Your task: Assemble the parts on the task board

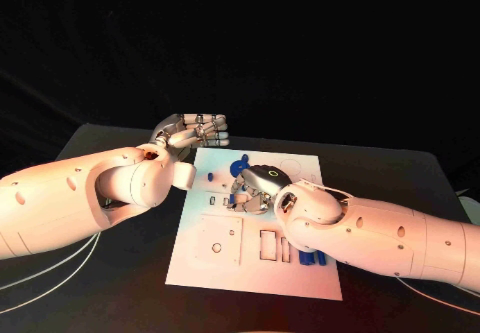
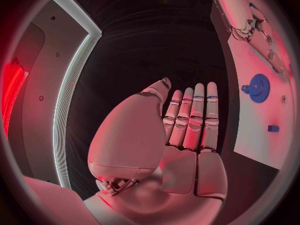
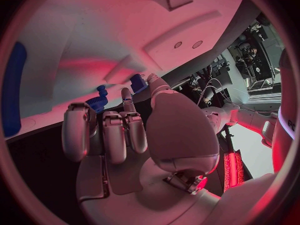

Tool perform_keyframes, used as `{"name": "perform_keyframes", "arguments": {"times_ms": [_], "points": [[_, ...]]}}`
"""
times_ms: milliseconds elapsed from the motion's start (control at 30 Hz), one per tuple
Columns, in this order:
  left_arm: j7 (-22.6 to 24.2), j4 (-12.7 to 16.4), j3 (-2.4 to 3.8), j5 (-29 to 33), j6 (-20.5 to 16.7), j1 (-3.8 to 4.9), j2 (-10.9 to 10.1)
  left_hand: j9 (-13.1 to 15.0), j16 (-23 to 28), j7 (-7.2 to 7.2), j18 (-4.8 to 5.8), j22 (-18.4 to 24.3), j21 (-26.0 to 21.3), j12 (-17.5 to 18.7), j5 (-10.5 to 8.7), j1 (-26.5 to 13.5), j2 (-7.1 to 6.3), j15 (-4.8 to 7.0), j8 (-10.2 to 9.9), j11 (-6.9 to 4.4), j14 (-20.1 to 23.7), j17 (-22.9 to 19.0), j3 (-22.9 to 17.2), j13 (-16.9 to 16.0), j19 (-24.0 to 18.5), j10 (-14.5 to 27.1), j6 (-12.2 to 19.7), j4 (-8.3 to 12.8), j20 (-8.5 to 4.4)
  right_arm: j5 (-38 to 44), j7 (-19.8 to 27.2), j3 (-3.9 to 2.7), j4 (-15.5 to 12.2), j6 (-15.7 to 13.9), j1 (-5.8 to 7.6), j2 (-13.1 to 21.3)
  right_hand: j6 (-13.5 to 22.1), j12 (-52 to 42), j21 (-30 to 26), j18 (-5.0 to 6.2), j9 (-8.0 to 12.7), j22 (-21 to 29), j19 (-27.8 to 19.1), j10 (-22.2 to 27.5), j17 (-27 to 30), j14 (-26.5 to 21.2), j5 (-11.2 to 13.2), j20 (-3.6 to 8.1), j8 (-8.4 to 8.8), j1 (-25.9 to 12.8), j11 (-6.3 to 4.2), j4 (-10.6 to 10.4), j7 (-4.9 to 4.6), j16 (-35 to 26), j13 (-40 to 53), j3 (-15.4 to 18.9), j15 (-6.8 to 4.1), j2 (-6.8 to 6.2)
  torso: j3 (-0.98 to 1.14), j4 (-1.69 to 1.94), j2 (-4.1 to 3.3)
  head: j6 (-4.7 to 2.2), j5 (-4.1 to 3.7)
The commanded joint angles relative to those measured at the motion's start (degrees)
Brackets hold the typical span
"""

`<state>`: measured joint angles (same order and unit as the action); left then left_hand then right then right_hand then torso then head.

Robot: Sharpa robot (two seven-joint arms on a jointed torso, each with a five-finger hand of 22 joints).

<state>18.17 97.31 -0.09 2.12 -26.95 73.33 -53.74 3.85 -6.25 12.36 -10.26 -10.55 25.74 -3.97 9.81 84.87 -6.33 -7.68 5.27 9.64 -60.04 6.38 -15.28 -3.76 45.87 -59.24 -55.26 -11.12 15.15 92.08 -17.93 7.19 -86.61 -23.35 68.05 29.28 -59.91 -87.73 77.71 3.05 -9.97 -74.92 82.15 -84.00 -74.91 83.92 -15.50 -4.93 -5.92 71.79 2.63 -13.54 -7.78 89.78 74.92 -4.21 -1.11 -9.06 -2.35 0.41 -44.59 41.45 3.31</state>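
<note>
The white task board [image 1: 300, 277] lies in the middle of the table. A blue gear [image 1: 238, 166] stands on its far part, with a small blue part [image 1: 210, 176] to its left. My right hand [image 1: 255, 189] hovers over the board's middle, fingers curled. In the right wrist view the thumb and a finger pinch a small blue part [image 3: 137, 83], close to the gear [image 3: 97, 102]. My left hand [image 1: 192, 130] hovers beyond the board's far left corner, fingers straight and holding nothing. The left wrist view shows its flat palm [image 2: 187, 120], the gear [image 2: 257, 87] and the board [image 2: 262, 120].
Several blue parts [image 1: 310, 258] lie on the board's near right, beside my right forearm. Rectangular slots [image 1: 268, 244] and a square recess [image 1: 218, 239] mark the board's near half. White cables [image 1: 40, 277] run over the black table at the near left.
</note>
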Motion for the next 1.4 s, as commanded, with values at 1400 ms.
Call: {"name": "perform_keyframes", "arguments": {"times_ms": [1400], "points": [[-55.4, -11.4, 0.06, -63.2, 32.6, 0.85, 10.5, 20.6, -83.7, -8.97, 9.75, -77.0, 63.4, -58.7, -0.21, -14.0, 4.41, 11.64, 14.9, -10.31, -30.0, 83.6, 18.7, -57.4, 42.8, -17.3, -6.6, -5.6, -13.31, -37.9, 21.3, -0.62, -10.8, -4.2, 7.78, 25.6, 3.6, 9.6, -18.9, 3.85, 0.4, 10.4, -8.8, 4.6, -2.5, 2.8, -5.8, -0.64, -0.9, 8.0, 0.94, -1.2, -0.56, -6.9, 3.1, 4.2, 0.49, 2.93, 1.28, -1.05, 3.81, 1.39, 2.26]]}}
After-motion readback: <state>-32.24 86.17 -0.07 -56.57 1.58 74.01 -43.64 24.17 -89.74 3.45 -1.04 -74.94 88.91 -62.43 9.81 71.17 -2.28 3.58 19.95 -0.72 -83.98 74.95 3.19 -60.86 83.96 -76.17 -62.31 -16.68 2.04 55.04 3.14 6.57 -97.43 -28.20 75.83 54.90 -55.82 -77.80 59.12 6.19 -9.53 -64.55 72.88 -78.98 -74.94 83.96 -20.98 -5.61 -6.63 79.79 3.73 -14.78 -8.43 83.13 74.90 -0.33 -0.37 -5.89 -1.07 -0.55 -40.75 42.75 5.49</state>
